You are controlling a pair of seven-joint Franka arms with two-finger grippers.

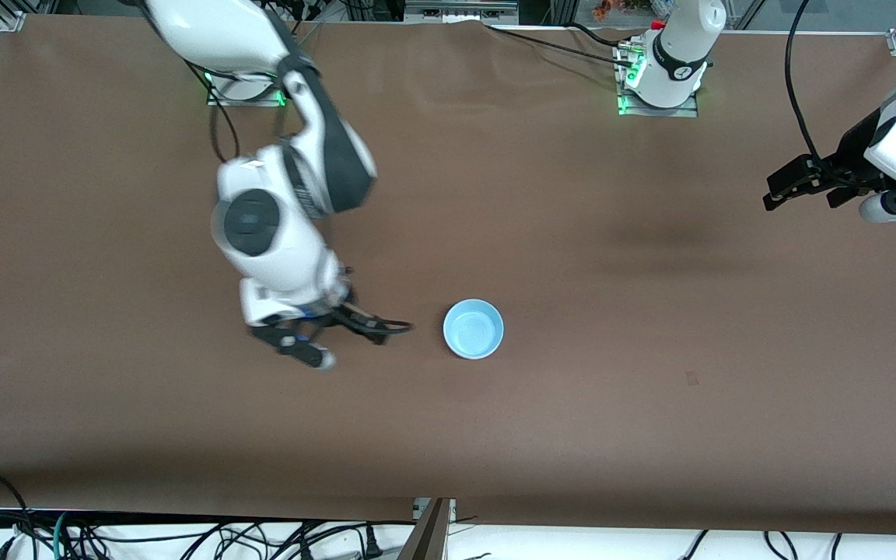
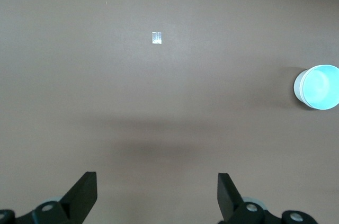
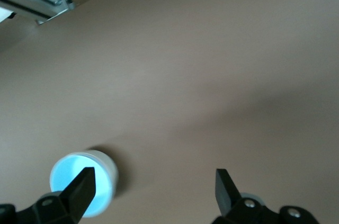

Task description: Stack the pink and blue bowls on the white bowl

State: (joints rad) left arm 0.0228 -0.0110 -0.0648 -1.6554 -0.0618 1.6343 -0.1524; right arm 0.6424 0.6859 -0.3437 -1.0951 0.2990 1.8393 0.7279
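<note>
front view, surface: a wide brown surface (image 1: 572, 435) fills the picture, with the arm bases along its upper edge.
front view, bowls: one light blue bowl (image 1: 474, 329) sits upright near the middle of the surface; only its blue inside and rim show from above, so whether other bowls lie under it cannot be told here.
front view, right end effector (image 1: 351, 338): it hangs high over the surface just beside the blue bowl, toward the right arm's end, apart from it, fingers spread wide and holding nothing; it looks blurred.
front view, left end effector (image 1: 794, 190): it waits in the air over the left arm's end of the surface, well apart from the bowl, fingers wide and holding nothing.
left wrist view, end effector: two dark fingertips (image 2: 85, 192) stand wide apart over bare brown surface.
left wrist view, bowl: the blue bowl (image 2: 320, 87) shows at the picture's edge, with a white wall visible below its blue rim.
left wrist view, mark: a small pale scrap (image 2: 157, 38) lies on the surface.
right wrist view, end effector: its fingertips (image 3: 83, 187) are spread wide, gripping nothing.
right wrist view, bowl: the blue bowl (image 3: 79, 171) sits partly hidden by one fingertip, again with a white outer wall showing.
</note>
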